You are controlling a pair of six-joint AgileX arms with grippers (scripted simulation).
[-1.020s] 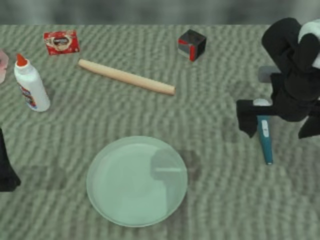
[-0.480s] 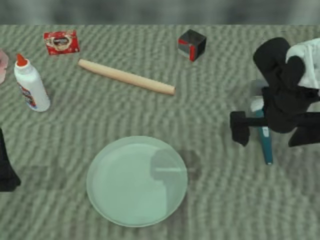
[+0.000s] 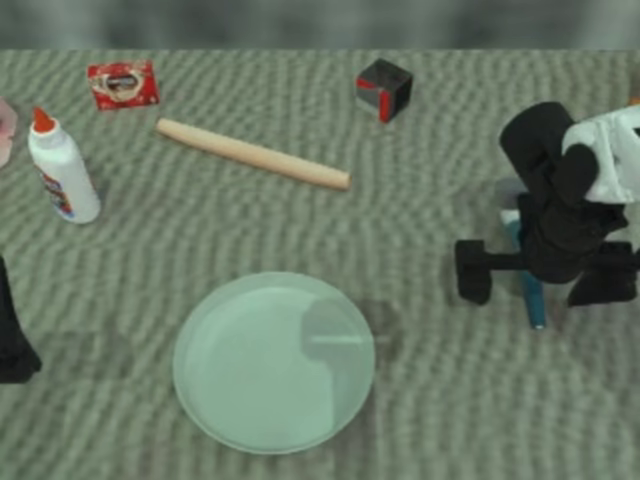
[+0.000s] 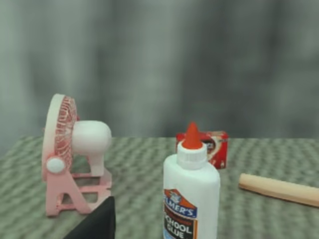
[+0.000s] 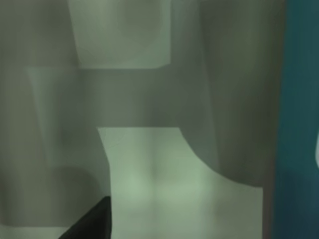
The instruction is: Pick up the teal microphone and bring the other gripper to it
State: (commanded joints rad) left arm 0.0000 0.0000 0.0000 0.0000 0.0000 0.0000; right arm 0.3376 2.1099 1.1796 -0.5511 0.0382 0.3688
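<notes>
The teal microphone (image 3: 535, 303) lies on the table at the right, its white head toward the back and mostly hidden under my right arm. My right gripper (image 3: 541, 272) hangs directly over it, open, with one black finger on each side of the handle and a gap to each. In the right wrist view the teal handle (image 5: 299, 119) fills one edge, close up, and one black fingertip (image 5: 92, 223) shows. My left gripper (image 3: 12, 345), the other gripper, is parked at the table's left edge, open; only one finger (image 4: 97, 224) shows in its own view.
A pale green plate (image 3: 200, 400) sits at front centre. A tan rolling pin (image 3: 252, 154), a glue bottle (image 3: 62, 170), a red box (image 3: 123, 84) and a dark cube (image 3: 384, 88) lie toward the back. A pink fan (image 4: 70, 154) stands at the far left.
My right gripper has turned and come down and forward over the microphone, its fingers now straddling the handle. The microphone and the left arm have not moved.
</notes>
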